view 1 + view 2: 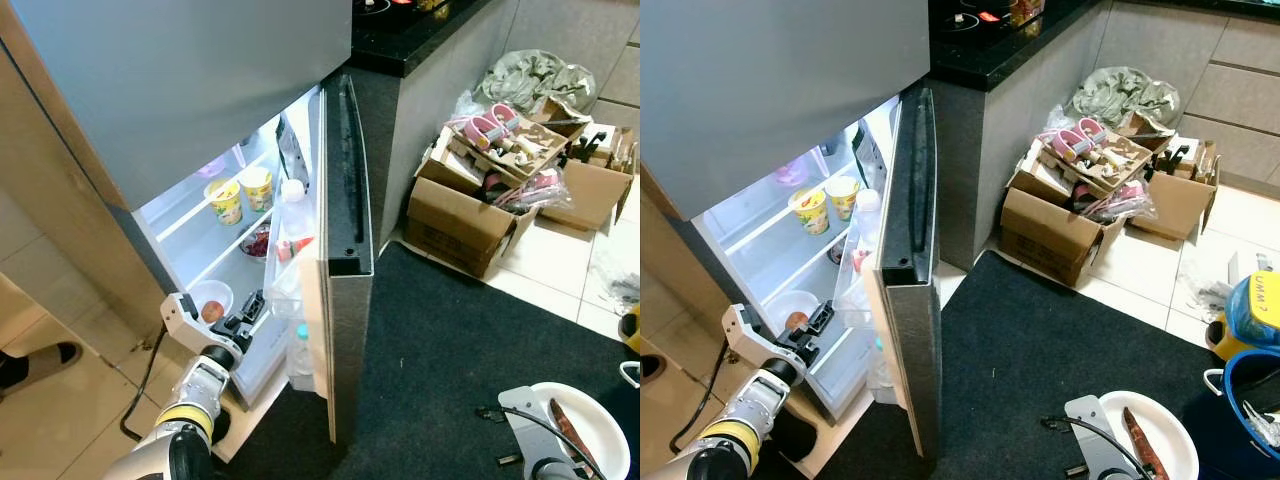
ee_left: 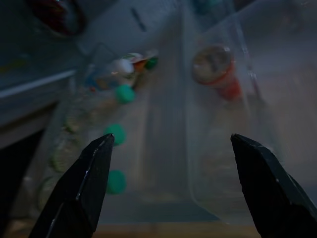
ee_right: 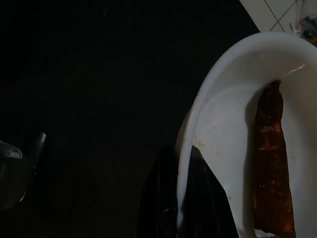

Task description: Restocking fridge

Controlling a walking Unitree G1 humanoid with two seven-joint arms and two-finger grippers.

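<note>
Left of the open fridge door (image 1: 338,270), left gripper (image 1: 252,312) spread wide and empty, reaching toward the inside of the door to push it open wider. Right of that door, right gripper (image 3: 184,198) pinched on white bowl (image 1: 1160,428) rim, carrying one long, reddish-brown, rough-skinned vegetable (image 3: 270,163) for restocking.

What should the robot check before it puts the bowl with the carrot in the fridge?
1. Fridge door open: ok.
2. Right gripper pinching the white bowl rim: ok, fingers shut on the rim.
3. Carrot lying inside the bowl: ok.
4. Left gripper out of the way: not ok, it is open and reaching into the fridge by the door bottles.
5. Free shelf space: cannot tell; two cups and a bowl with fruit sit there.
</note>
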